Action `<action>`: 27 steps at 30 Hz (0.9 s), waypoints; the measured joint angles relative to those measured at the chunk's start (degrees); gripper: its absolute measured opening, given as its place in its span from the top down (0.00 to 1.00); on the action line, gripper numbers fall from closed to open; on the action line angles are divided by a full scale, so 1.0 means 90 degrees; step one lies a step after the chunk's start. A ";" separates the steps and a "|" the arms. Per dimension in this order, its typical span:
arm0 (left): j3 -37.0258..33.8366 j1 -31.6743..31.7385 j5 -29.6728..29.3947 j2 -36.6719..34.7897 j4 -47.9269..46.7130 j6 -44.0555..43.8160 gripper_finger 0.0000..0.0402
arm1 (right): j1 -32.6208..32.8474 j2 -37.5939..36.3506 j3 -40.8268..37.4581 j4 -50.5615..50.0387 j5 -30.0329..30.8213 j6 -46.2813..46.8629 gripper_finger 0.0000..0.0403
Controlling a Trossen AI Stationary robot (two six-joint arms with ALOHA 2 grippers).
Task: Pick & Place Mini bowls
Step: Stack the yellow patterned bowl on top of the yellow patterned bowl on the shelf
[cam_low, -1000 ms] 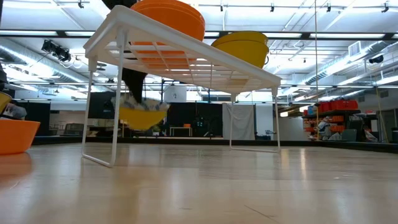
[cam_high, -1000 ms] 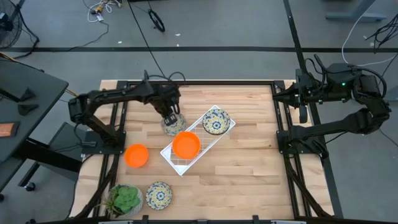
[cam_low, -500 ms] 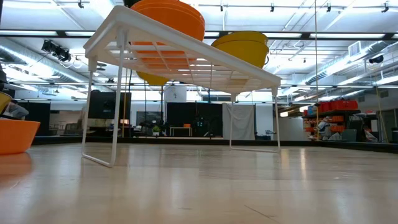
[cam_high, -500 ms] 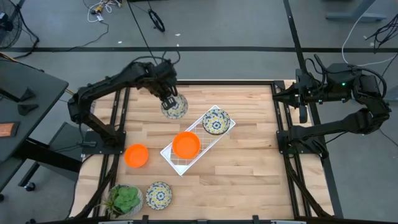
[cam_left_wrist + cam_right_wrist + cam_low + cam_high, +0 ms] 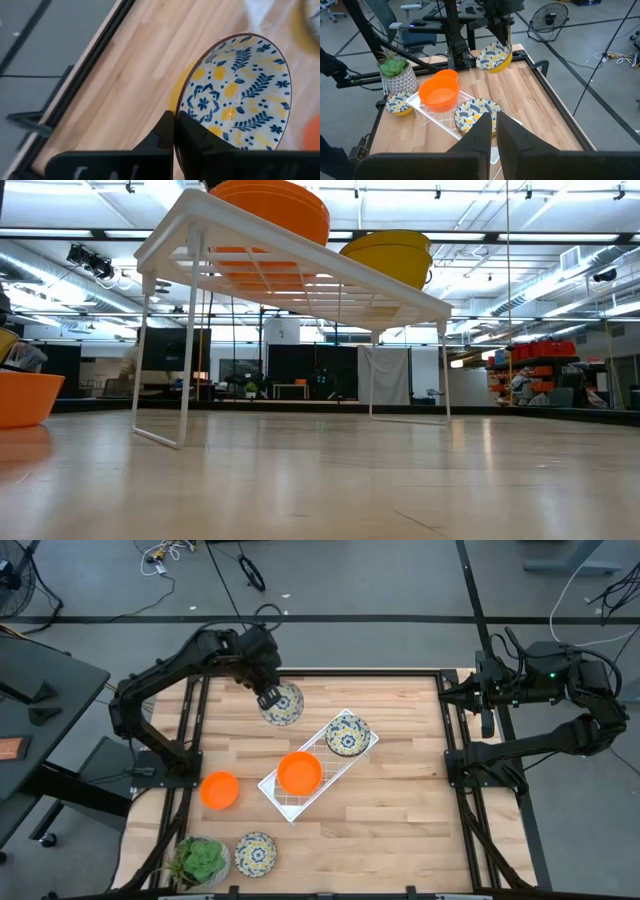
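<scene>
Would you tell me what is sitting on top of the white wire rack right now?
Two bowls sit on the rack: an orange bowl and a floral bowl. Anything beneath them is hidden.

You have open wood across the table's right half (image 5: 400, 820), between the wire rack (image 5: 318, 762) and the parked right arm (image 5: 540, 745). The rack sits diagonally mid-table, its top taken by 2 bowls (image 5: 299, 772). The raised left gripper (image 5: 266, 700), clamped on a patterned bowl (image 5: 282, 704), blocks the far-left corner. Near-left, an orange bowl (image 5: 219, 789), another patterned bowl (image 5: 255, 853) and a plant pot (image 5: 203, 860) crowd the edge.
</scene>
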 joint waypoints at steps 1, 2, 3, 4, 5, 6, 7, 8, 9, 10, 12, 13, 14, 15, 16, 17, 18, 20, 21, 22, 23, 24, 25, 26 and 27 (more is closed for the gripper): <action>0.0069 -0.0001 0.0144 0.0000 0.0009 -0.0077 0.98 | 0.0000 0.0001 0.0002 0.0001 -0.0002 0.0001 0.92; 0.0131 -0.0001 0.0312 0.0000 0.0020 -0.0131 0.98 | 0.0000 0.0000 0.0001 0.0000 -0.0001 0.0001 0.92; 0.0191 -0.0001 0.0493 0.0000 0.0041 -0.0183 0.98 | 0.0000 -0.0001 0.0001 -0.0001 -0.0001 0.0001 0.92; 0.0246 -0.0001 0.0678 0.0000 0.0084 -0.0275 0.98 | 0.0000 -0.0001 0.0000 0.0002 -0.0001 0.0001 0.92; 0.0300 -0.0001 0.0879 0.0000 0.0149 -0.0325 0.98 | 0.0000 0.0000 0.0000 -0.0001 0.0000 0.0001 0.92; 0.0352 -0.0001 0.1051 0.0000 0.0210 -0.0407 0.98 | 0.0000 0.0001 0.0000 -0.0001 -0.0002 0.0001 0.92; 0.0401 -0.0003 0.1223 0.0000 0.0278 -0.0491 0.98 | 0.0000 0.0001 0.0000 0.0002 -0.0002 0.0001 0.92; 0.0441 -0.0003 0.1405 0.0000 0.0360 -0.0572 0.98 | 0.0000 0.0000 0.0001 0.0001 -0.0001 0.0001 0.92; 0.0466 -0.0003 0.1589 0.0000 0.0466 -0.0650 0.98 | 0.0000 -0.0001 0.0002 -0.0001 0.0000 0.0001 0.92; 0.0488 -0.0003 0.1768 0.0000 0.0572 -0.0742 0.98 | 0.0000 -0.0001 0.0000 0.0002 0.0000 0.0001 0.92; 0.0496 -0.0003 0.2110 0.0000 0.0774 -0.0900 0.98 | 0.0000 -0.0001 0.0002 0.0001 -0.0002 0.0001 0.92; 0.0497 -0.0003 0.2276 0.0000 0.0863 -0.0983 0.98 | 0.0000 0.0000 0.0000 0.0001 -0.0001 0.0001 0.92; 0.0497 -0.0003 0.2435 0.0000 0.0957 -0.1054 0.98 | 0.0000 0.0001 0.0000 -0.0001 -0.0002 0.0001 0.92; 0.0497 -0.0003 0.2571 0.0007 0.1038 -0.1138 0.98 | 0.0000 0.0001 0.0000 0.0002 -0.0002 0.0001 0.92; 0.0497 -0.0006 0.2708 0.0016 0.1113 -0.1178 0.98 | 0.0000 -0.0001 0.0000 0.0001 0.0000 0.0001 0.92; 0.0498 -0.0004 0.2852 0.0040 0.1186 -0.1259 0.98 | 0.0000 -0.0001 0.0000 0.0002 -0.0001 0.0001 0.92; 0.0499 -0.0006 0.2953 0.0055 0.1259 -0.1316 0.98 | 0.0000 -0.0001 0.0001 0.0001 -0.0001 0.0001 0.92; 0.0499 -0.0003 0.3029 0.0063 0.1350 -0.1397 0.98 | 0.0000 0.0000 0.0000 0.0002 -0.0001 0.0001 0.92; 0.0499 -0.0003 0.3045 0.0063 0.1413 -0.1440 0.98 | 0.0000 -0.0001 0.0001 0.0001 -0.0002 -0.0001 0.92; 0.0499 -0.0003 0.3051 0.0061 0.1490 -0.1461 0.98 | 0.0000 -0.0001 0.0000 0.0002 0.0000 0.0001 0.92; 0.0499 -0.0003 0.3066 0.0078 0.1547 -0.1477 0.98 | 0.0000 0.0001 0.0001 0.0001 -0.0001 0.0001 0.92; 0.0499 -0.0003 0.3124 0.0092 0.1576 -0.1510 0.98 | 0.0000 0.0001 0.0000 0.0002 0.0000 0.0001 0.92; 0.0499 -0.0002 0.3175 0.0104 0.1585 -0.1563 0.98 | 0.0000 0.0001 0.0002 0.0002 0.0000 -0.0002 0.92; 0.0499 -0.0003 0.3190 0.0109 0.1602 -0.1607 0.98 | 0.0000 -0.0001 0.0000 0.0001 -0.0001 0.0001 0.92; 0.0499 -0.0003 0.3200 0.0112 0.1661 -0.1620 0.98 | 0.0000 0.0000 0.0000 0.0002 -0.0002 0.0001 0.92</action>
